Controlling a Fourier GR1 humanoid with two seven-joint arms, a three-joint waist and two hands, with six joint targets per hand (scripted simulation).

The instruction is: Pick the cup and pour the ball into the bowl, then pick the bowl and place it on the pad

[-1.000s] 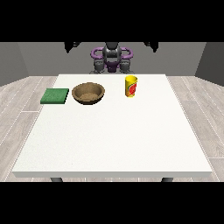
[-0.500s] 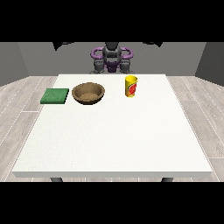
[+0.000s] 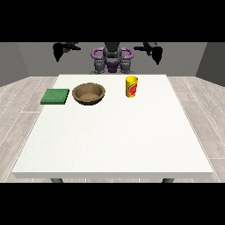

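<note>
Behind the table's far edge, the hand at the view's left (image 3: 58, 51) is held raised and well apart from everything; whether its fingers are spread or curled cannot be told. Below and forward of it, near the table's (image 3: 110, 140) left edge, the green pad (image 3: 55, 96) is laid flat, with the brown bowl (image 3: 88, 93) just beside it. Further right, the yellow cup (image 3: 131, 86) is stood upright, below and inward of the hand at the view's right (image 3: 155, 53), whose finger state cannot be told either. No ball can be seen; it is presumably inside the cup. A careless approach could tip the cup and spill its contents short of the bowl. Wide open room is left across the near half of the table.
</note>
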